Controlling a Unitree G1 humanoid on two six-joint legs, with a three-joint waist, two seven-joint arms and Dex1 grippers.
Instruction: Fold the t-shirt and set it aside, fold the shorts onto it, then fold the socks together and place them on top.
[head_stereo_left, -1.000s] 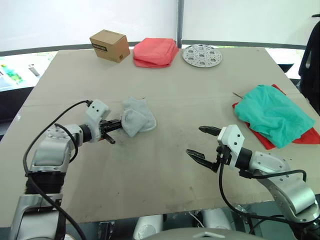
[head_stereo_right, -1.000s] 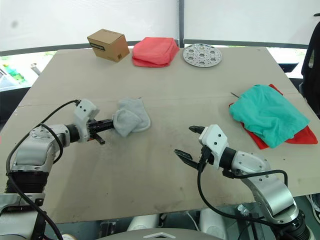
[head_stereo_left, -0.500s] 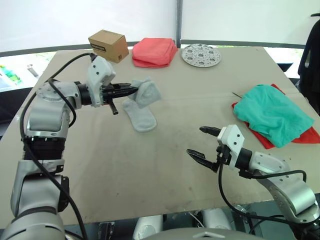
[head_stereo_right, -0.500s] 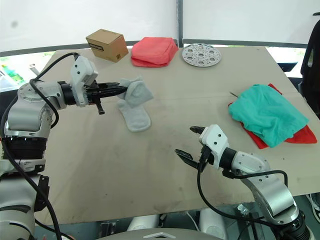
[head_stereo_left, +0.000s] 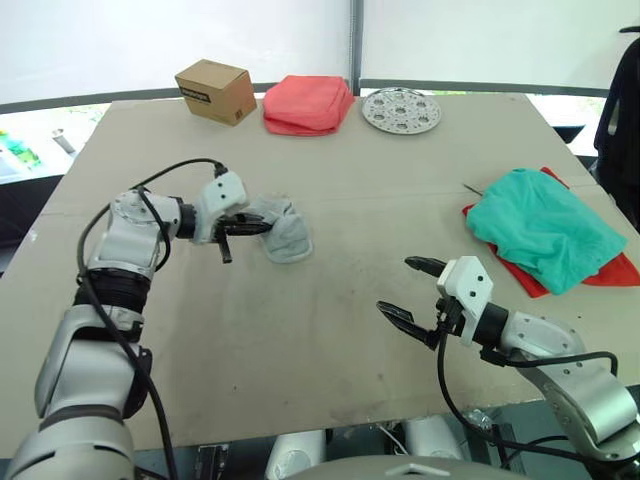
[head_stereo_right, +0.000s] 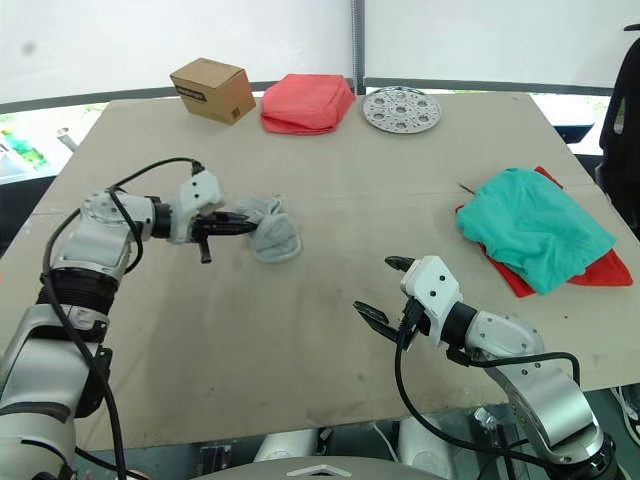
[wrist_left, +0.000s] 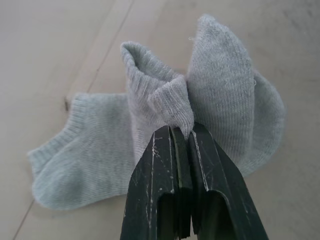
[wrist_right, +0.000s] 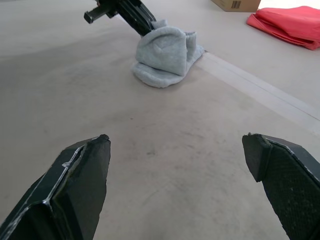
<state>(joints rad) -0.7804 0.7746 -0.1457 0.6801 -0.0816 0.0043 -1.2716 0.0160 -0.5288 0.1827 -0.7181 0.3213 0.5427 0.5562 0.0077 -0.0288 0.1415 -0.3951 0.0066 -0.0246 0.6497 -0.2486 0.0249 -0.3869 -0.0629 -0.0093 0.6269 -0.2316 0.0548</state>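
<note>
Beige table (head_stereo_left: 330, 330), as you see it from the head camera: your left gripper (head_stereo_left: 262, 228) pinches a fold of the grey socks (head_stereo_left: 283, 231) left of centre, fingers clamped on the fabric. Your right gripper (head_stereo_left: 411, 291) hovers near the front edge, fingers spread wide. Teal shorts (head_stereo_left: 545, 229) lie atop the red t-shirt (head_stereo_left: 616, 270) at the right.

Two grey socks (head_stereo_left: 280, 228), one teal shorts (head_stereo_left: 545, 228), one red t-shirt (head_stereo_left: 615, 272) — plus one box (head_stereo_left: 214, 90), one perforated disc (head_stereo_left: 401, 110).
</note>
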